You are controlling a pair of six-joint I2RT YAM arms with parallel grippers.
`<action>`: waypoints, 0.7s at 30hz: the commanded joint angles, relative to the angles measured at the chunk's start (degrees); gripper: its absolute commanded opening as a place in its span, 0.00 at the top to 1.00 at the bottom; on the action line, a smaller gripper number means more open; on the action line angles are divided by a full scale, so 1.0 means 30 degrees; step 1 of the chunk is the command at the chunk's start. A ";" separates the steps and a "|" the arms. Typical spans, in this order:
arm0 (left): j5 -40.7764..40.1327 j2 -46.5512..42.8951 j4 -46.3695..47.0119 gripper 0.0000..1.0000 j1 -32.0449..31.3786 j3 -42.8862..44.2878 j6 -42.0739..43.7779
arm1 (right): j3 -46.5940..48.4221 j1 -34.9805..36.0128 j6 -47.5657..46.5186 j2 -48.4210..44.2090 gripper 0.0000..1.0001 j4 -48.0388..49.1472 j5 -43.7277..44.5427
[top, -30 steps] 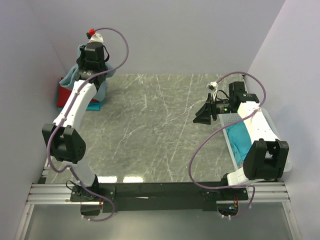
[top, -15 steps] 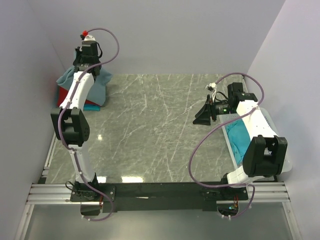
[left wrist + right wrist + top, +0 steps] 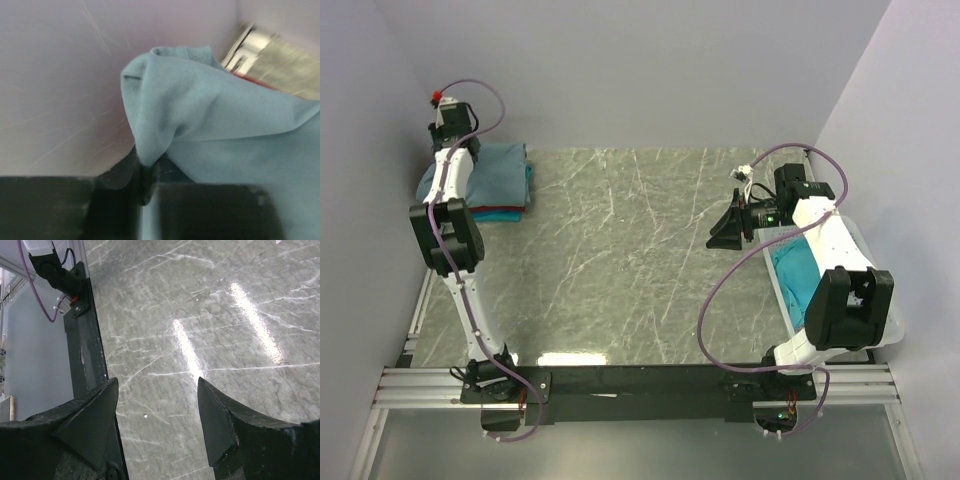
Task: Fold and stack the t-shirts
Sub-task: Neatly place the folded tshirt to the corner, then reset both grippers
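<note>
Table [image 3: 620,260]: grey marble, both arms based at its near edge
Basket [image 3: 775,238]: white, at the right edge, holding a turquoise t-shirt [image 3: 798,275]
Slate-blue t-shirt [image 3: 500,170]: far-left corner of the table
Left gripper [image 3: 145,185]: pinched on a fold of the slate-blue t-shirt
Right gripper [image 3: 157,390]: fingers spread, empty, over bare marble

Slate-blue t-shirt [image 3: 492,170]: desk [image 3: 620,260] far-left corner, beneath left arm [image 3: 450,195]. Teal t-shirt [image 3: 798,272]: in white basket [image 3: 892,322], right edge.
</note>
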 commanded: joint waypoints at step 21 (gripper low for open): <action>1.5535 -1.6061 0.0994 0.01 -0.0255 -1.1017 -0.7223 | -0.2230 -0.0110 0.5067 -0.5403 0.23 0.8095 0.8730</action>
